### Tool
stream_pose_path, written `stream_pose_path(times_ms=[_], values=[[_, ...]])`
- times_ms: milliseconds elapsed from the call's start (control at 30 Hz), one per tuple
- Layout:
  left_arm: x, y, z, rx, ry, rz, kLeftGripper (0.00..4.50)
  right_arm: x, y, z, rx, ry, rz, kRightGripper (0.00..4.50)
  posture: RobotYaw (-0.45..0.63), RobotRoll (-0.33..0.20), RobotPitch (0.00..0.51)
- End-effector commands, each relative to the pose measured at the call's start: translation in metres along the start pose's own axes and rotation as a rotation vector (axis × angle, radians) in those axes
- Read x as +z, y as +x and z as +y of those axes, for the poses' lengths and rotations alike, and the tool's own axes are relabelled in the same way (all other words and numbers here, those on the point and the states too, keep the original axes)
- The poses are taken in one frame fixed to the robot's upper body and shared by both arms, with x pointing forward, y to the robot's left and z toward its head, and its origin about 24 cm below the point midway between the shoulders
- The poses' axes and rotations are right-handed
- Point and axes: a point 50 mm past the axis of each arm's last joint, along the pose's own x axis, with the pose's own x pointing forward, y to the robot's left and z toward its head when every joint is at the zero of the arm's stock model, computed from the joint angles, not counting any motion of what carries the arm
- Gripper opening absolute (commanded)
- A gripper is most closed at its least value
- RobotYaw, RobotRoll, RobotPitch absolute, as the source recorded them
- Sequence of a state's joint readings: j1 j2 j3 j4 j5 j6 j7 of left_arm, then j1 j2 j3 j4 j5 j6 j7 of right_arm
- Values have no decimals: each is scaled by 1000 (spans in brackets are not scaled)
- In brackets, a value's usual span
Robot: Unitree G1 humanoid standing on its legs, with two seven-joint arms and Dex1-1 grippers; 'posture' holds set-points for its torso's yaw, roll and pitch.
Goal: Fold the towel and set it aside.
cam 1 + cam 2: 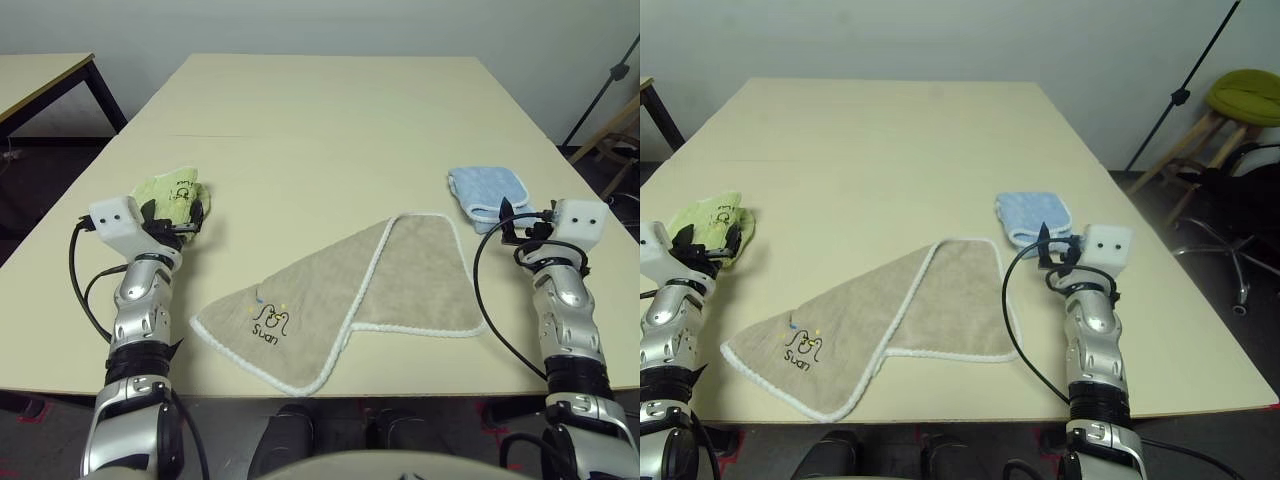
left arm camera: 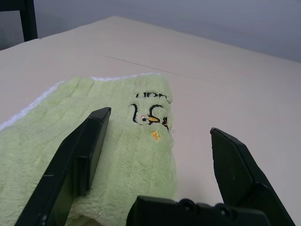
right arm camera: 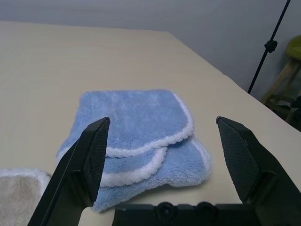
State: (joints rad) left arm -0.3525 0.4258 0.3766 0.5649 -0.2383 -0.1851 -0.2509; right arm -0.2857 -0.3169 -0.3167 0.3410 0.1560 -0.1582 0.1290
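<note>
Both jaws spread, holding nothing, towel (image 1: 345, 305) half-folded btwn arms, "Swan" logo (image 1: 270, 322) readable on near corner

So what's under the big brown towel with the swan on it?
The towel lies on the table, partly folded, so one part rests on another. Bare tabletop shows all around it. Whatever lies beneath the cloth is covered, so it cannot be seen.

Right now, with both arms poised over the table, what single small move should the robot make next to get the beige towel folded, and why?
Probably bring the right gripper, which is open over the blue towel, inward and down to the towel's nearest corner. The towel lies partly folded between the arms, held by neither; the left gripper is open over the green towel.
</note>
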Motion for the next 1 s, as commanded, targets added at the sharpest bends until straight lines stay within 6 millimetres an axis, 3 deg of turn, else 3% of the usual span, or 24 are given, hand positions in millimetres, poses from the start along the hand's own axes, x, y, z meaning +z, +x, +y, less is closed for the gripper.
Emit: stream_pose_path(times_ms=[33, 333, 533, 767, 1000], values=[[-7, -5, 1, 11, -6, 20, 4446, 4, -1, 1, 7, -1, -5, 4500, 41, 0, 28], [0, -3, -2, -13, 3, -3, 4446, 18, 0, 1, 32, 3, -25, 4500, 49, 0, 31], [19, -1, -9, -163, -10, -60, 4446, 35, 6, 3, 166, -12, 84, 4500, 64, 0, 32], [52, -1, -16, -486, -11, -77, 4446, 64, 24, 11, 478, -37, 272, 4500, 82, 0, 24], [70, -12, -32, -866, 7, 14, 4446, 84, 39, 27, 619, -106, 502, 4500, 130, 0, 24]])
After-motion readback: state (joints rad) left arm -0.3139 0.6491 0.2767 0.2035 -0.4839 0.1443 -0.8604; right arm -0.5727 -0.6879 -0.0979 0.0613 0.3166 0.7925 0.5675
